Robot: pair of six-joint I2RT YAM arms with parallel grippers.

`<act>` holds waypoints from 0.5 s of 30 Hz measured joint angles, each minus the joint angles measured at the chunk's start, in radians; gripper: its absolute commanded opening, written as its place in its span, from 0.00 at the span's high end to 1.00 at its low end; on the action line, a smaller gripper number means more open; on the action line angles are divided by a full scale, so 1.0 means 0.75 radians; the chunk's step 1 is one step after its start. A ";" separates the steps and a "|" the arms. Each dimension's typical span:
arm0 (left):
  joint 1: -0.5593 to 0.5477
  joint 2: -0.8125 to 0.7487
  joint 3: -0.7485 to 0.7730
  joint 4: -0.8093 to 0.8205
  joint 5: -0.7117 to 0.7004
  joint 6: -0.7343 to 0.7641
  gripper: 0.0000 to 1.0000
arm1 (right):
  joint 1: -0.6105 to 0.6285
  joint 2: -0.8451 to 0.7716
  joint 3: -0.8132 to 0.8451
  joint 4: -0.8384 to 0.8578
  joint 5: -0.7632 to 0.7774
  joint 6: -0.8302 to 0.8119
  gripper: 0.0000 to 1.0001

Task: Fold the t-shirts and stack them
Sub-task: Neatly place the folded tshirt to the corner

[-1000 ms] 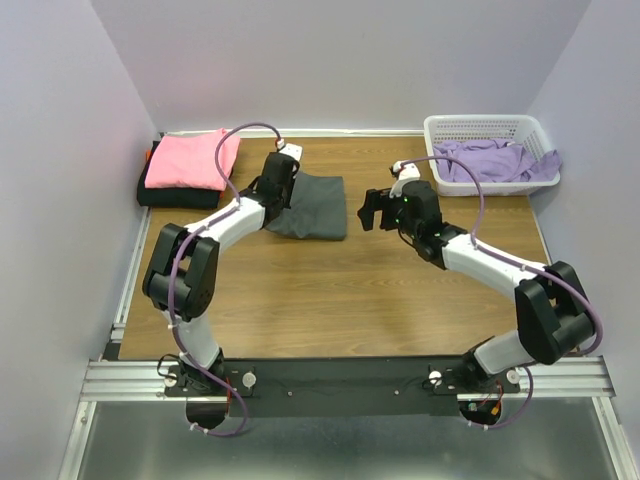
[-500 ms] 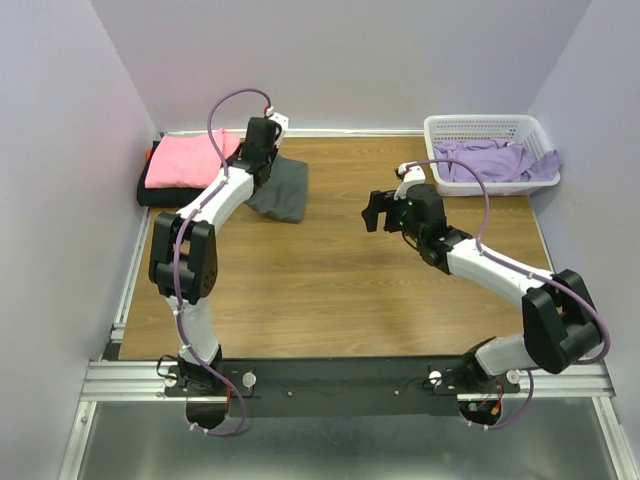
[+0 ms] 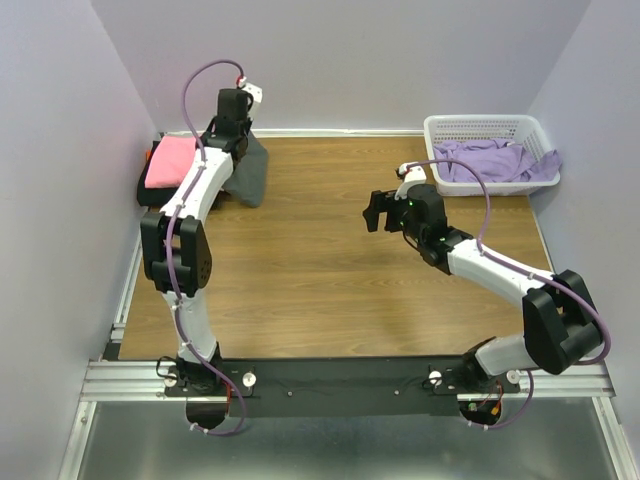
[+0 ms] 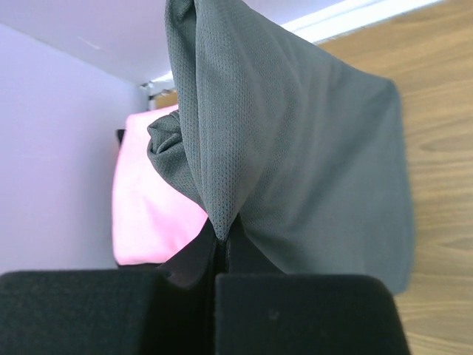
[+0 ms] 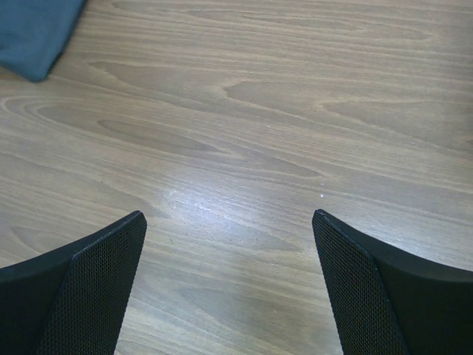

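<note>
My left gripper [image 3: 230,140] [image 4: 220,244] is shut on a pinched fold of the dark charcoal grey t-shirt [image 3: 250,175] [image 4: 295,148], which hangs lifted at the back left. It overlaps the right edge of the folded pink t-shirt [image 3: 170,160] [image 4: 144,214]. The pink one lies on a black t-shirt [image 3: 152,192]. My right gripper [image 3: 375,212] [image 5: 229,288] hovers open over bare wood at mid-table, nothing between its fingers [image 5: 89,281]. A corner of the grey shirt [image 5: 33,33] shows at the top left of the right wrist view.
A white lattice basket [image 3: 478,124] stands at the back right with lavender t-shirts [image 3: 495,160] spilling over its rim. Walls close in the table at the back and on both sides. The wooden table [image 3: 330,290] lies between the arms.
My left gripper has carried the grey t-shirt from mid-table up and leftward to the pink and black stack. The right gripper has barely moved.
</note>
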 measured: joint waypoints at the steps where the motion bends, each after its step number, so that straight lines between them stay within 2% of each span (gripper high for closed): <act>1: 0.011 0.000 0.012 -0.006 -0.001 0.004 1.00 | 0.000 0.000 0.000 0.000 0.000 0.000 0.00; 15: 0.102 0.001 0.322 -0.104 0.000 0.052 1.00 | 0.000 0.000 0.000 0.001 -0.001 0.000 0.00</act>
